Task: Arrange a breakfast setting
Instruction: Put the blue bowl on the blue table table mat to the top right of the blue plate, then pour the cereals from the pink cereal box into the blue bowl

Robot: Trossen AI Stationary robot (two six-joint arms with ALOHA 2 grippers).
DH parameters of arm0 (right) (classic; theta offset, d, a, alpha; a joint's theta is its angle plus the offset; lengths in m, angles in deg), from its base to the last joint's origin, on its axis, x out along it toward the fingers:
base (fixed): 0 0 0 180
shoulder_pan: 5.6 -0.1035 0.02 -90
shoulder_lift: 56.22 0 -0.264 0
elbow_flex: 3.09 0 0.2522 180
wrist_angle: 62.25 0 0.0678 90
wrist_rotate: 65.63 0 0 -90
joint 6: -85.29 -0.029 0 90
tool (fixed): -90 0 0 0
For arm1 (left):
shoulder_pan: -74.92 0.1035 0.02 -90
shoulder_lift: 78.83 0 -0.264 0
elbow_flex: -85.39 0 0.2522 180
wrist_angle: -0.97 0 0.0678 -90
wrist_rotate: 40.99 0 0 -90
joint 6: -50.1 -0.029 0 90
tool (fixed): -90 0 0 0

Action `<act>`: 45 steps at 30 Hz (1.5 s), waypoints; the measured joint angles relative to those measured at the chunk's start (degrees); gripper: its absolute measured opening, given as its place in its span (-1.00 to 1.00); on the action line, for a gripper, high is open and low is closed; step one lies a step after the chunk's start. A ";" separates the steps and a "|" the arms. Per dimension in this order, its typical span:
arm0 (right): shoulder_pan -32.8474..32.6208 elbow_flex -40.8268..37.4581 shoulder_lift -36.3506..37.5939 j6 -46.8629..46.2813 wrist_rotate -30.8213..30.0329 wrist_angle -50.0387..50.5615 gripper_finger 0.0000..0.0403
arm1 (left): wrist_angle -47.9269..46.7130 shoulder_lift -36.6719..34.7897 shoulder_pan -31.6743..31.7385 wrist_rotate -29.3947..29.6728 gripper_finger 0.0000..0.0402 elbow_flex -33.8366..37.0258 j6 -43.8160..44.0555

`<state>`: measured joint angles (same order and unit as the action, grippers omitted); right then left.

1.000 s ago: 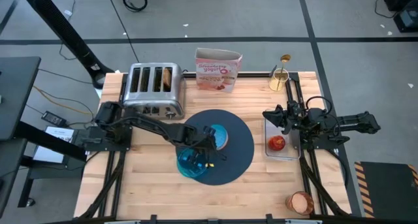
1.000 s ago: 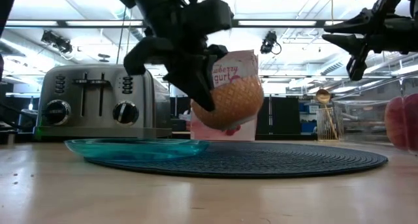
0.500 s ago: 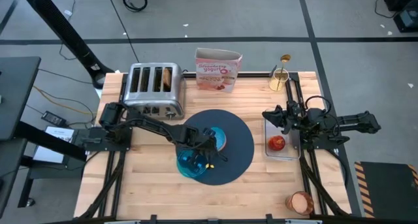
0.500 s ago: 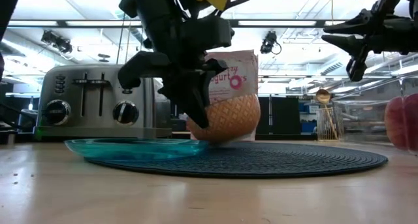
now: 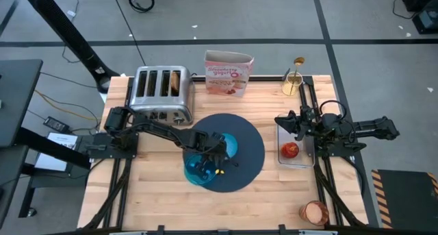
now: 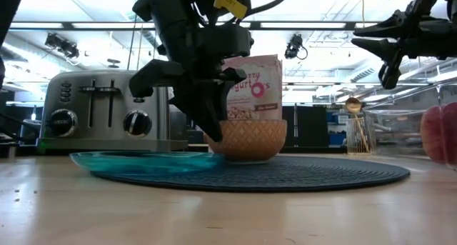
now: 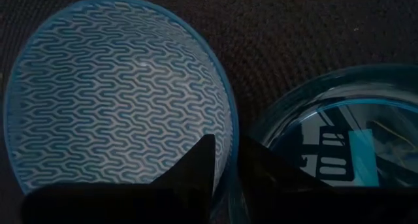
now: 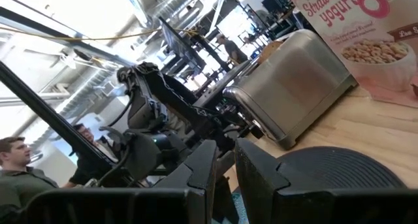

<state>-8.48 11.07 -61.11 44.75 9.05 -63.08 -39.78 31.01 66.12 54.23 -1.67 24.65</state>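
Observation:
The small bowl (image 6: 250,138), blue inside and tan outside, stands upright on the round dark mat (image 5: 248,159). It also shows in the high view (image 5: 228,145) and the left wrist view (image 7: 111,93). My left gripper (image 5: 213,151) is opening at its rim. The teal plate (image 5: 196,170) lies beside it, over the mat's near-left edge. My right gripper (image 5: 282,122) hangs part open and empty over the right side, above the clear tray with the red fruit (image 5: 290,150). The toast slice (image 5: 176,81) sticks out of the toaster. The amber cup (image 5: 315,212) stands near right. The gold spoon (image 5: 297,65) stands at the far right. My left gripper is letting go of the bowl's rim (image 7: 230,142) on the side next to the teal plate, one finger (image 7: 202,168) inside the bowl and one (image 7: 264,175) outside. The fingers come from above, pointing down. The bowl stands upright with its foot (image 6: 250,158) on the mat.
A steel toaster (image 5: 161,94) stands at the far left and a cereal box (image 5: 228,72) at the far middle. A clear tray (image 5: 304,159) lies right of the mat. Bare wood shows along the near edge. People show in the room beyond the table.
My left gripper has gone down with the bowl and turned it. The bowl was lifted and tipped, its tan underside showing; now it stands level on the mat with its blue inside up.

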 joint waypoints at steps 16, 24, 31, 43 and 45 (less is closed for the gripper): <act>0.00 1.03 -0.52 1.49 -0.01 0.56 -0.66 | -1.10 -2.83 -0.04 1.81 -0.62 0.00 1.02; -0.15 7.95 -5.05 7.14 0.35 5.23 -0.66 | -5.21 -7.71 -0.42 3.71 -0.61 0.02 7.59; -1.07 15.83 -14.73 12.35 3.40 8.83 -0.66 | -10.31 -15.98 -0.93 5.28 -0.61 0.02 19.30; -6.91 31.47 -33.19 16.98 6.42 15.68 -0.66 | -10.62 -23.41 -5.33 10.31 -0.61 0.14 37.37; -8.86 35.09 -35.66 15.84 6.45 21.32 -0.66 | -9.14 -23.41 -6.75 11.03 -0.61 0.56 38.97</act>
<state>-17.34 46.17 -96.76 60.59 15.50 -41.76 -48.92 7.60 59.38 65.26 -1.11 63.61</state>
